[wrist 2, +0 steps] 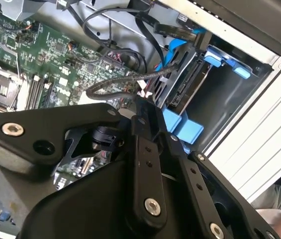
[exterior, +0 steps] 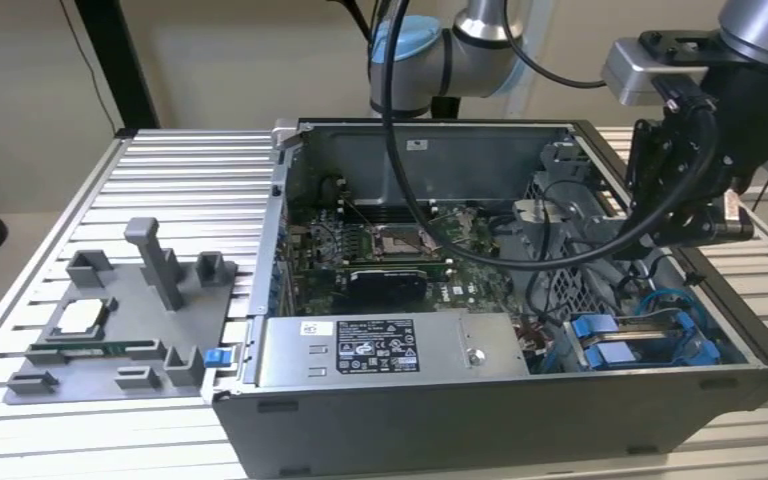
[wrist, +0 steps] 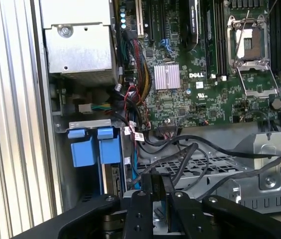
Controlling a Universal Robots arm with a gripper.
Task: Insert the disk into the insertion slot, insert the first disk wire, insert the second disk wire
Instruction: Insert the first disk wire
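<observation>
Slatted table (exterior: 171,170), open case (exterior: 491,420) — disk (wrist: 109,149) seated in the insertion slot (wrist: 63,174), 2 wires seemingly left; gripper (wrist: 160,191) jaws' state — cannot tell.

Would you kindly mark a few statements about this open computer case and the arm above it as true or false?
1. The disk in its blue frame sits in the insertion slot. True.
2. A heatsink covers the CPU socket. False: the socket is bare.
3. A grey fixture tray lies on the table beside the computer case, on the exterior view's left. True.
4. The gripper hangs over the power-supply box. False: it is at the disk's end of the case, above loose black cables.
</observation>
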